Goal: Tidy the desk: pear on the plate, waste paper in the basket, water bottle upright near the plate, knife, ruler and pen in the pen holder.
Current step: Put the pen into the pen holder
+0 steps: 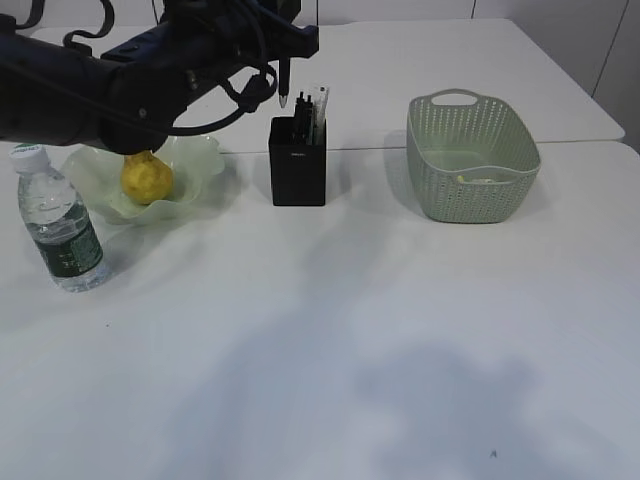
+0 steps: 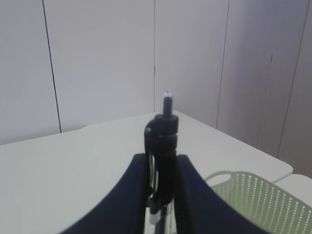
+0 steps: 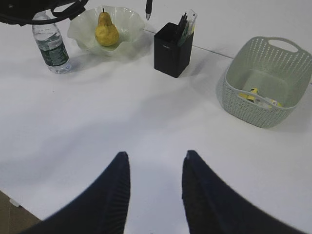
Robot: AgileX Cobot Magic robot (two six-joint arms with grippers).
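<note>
1. Left gripper (image 2: 163, 161): clenched on a dark pen (image 1: 284, 82), held vertically with its tip pointing down.
2. Key relation: the pen tip hangs above the pen holder (image 1: 297, 162) and slightly toward the plate side of its opening. The pen's long axis is upright, matching the holder's opening. The tip is not yet inside.
3. Judgement: the coming move calls for a small shift toward the basket side, then a straight descent before release. A tilted descent could catch the items already standing in the holder.
4. Right gripper (image 3: 155, 187): jaws apart, grasping nothing, hovering over the bare desk (image 1: 330, 330), well apart from the pen holder. The left arm is the nearer one.
5. Other task items:
   - pear (image 1: 146, 178) on the plate (image 1: 95, 175);
   - water bottle (image 1: 58, 220) upright, just beside the plate;
   - basket (image 1: 470, 160) holds small scraps.
</note>
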